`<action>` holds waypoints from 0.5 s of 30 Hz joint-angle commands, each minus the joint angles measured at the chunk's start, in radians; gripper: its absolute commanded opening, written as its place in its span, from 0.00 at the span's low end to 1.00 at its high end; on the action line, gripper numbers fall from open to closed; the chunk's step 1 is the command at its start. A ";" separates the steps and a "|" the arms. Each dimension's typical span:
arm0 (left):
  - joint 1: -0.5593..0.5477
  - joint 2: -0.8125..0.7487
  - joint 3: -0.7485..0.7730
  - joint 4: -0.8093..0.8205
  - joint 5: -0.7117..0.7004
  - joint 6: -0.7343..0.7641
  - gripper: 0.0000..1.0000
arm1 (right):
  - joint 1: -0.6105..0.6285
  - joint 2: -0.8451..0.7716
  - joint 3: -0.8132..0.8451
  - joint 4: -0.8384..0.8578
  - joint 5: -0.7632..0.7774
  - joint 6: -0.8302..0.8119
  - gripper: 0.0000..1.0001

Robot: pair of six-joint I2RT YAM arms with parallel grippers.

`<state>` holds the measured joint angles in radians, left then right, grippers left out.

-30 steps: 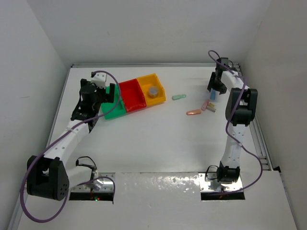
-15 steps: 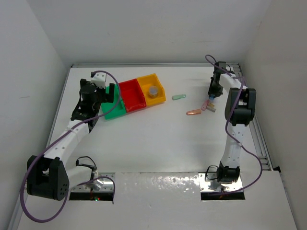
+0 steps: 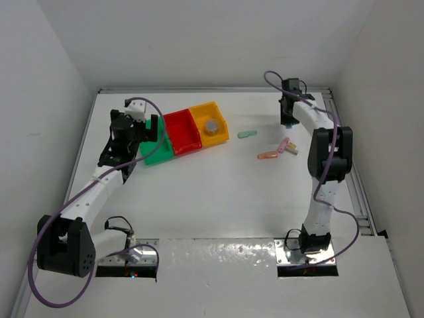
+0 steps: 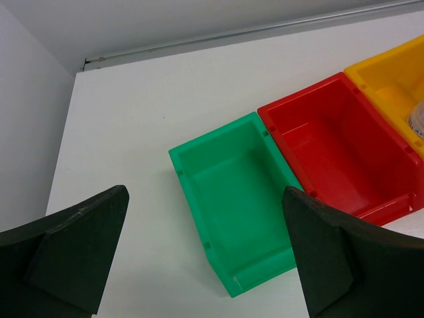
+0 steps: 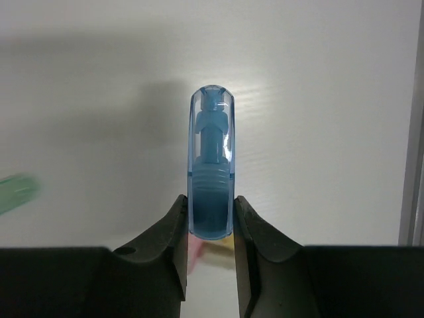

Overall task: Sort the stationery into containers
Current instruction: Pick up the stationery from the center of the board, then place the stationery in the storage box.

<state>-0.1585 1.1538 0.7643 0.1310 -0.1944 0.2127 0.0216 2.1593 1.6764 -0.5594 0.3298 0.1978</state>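
Note:
My right gripper [image 5: 210, 202] is shut on a blue oblong piece [image 5: 211, 152], which stands upright between the fingers above the table. In the top view the right gripper [image 3: 287, 122] hangs behind the loose stationery: a pale green piece [image 3: 247, 134], an orange piece [image 3: 267, 156], a pink piece [image 3: 283, 144] and a tan block [image 3: 292, 150]. The containers stand in a row: green bin [image 3: 158, 154], red bin [image 3: 183, 132], yellow bin [image 3: 218, 138] with a grey roll [image 3: 211, 125] inside. My left gripper [image 3: 151, 132] hovers open over the green bin [image 4: 192, 192], nothing between its fingers.
White walls close in the table at the back and on both sides. A metal rail [image 3: 363, 192] runs along the right edge. In the left wrist view the red bin [image 4: 331, 139] and yellow bin [image 4: 391, 73] lie to the right of the green one.
My right gripper closed on the blue piece beside the pile, lifted it and moved back and left. The left arm has stayed still.

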 commanded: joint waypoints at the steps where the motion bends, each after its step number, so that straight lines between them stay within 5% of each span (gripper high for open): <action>1: -0.007 -0.014 0.012 0.035 -0.045 -0.061 1.00 | 0.150 -0.188 0.022 0.102 -0.003 -0.064 0.00; 8: 0.005 -0.026 -0.005 0.024 -0.131 -0.134 1.00 | 0.481 -0.075 0.224 0.098 -0.184 -0.035 0.00; 11: 0.005 -0.037 -0.008 0.010 -0.160 -0.134 1.00 | 0.567 0.044 0.427 0.110 -0.233 0.003 0.00; 15: 0.007 -0.052 -0.023 0.010 -0.183 -0.134 1.00 | 0.638 0.125 0.485 0.196 -0.241 0.008 0.00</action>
<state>-0.1570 1.1378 0.7528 0.1246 -0.3355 0.0978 0.6506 2.2356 2.1296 -0.4152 0.1196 0.1818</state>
